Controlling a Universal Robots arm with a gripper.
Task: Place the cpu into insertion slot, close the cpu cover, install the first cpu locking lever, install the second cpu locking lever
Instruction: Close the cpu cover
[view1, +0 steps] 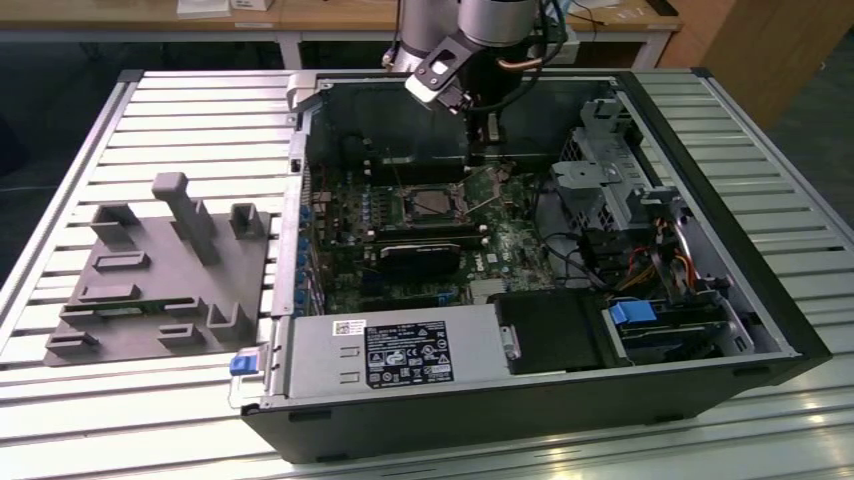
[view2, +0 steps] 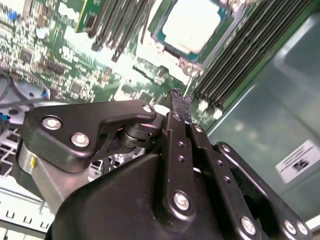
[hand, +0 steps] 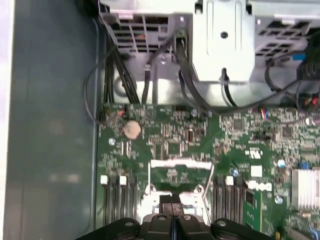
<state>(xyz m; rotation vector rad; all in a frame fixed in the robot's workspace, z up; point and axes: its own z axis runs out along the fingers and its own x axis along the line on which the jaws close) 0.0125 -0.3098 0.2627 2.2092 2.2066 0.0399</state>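
Observation:
Inside the open computer case, the cpu (view2: 192, 27) lies flat in the insertion slot (view2: 159, 36) with its silver top showing; in the exterior view the cpu (view1: 431, 203) is a grey square on the green board. The cpu cover (hand: 180, 164) appears as a thin silver frame standing up off the board, with green board visible through its window. My gripper (view1: 483, 156) hangs just beside the socket, toward the case's back wall. Its black fingers (view2: 175, 107) are pressed together with nothing between them, and the gripper's tip (hand: 172, 201) is right at the cover.
Long black memory slots (view2: 235, 55) run beside the socket. A dark rounded block (view1: 424, 258) sits in front of it. A drive cage (view1: 607, 170) and cables (hand: 150, 75) crowd one side, and the power supply (view1: 387, 355) the front. A grey fixture (view1: 160, 270) lies outside the case.

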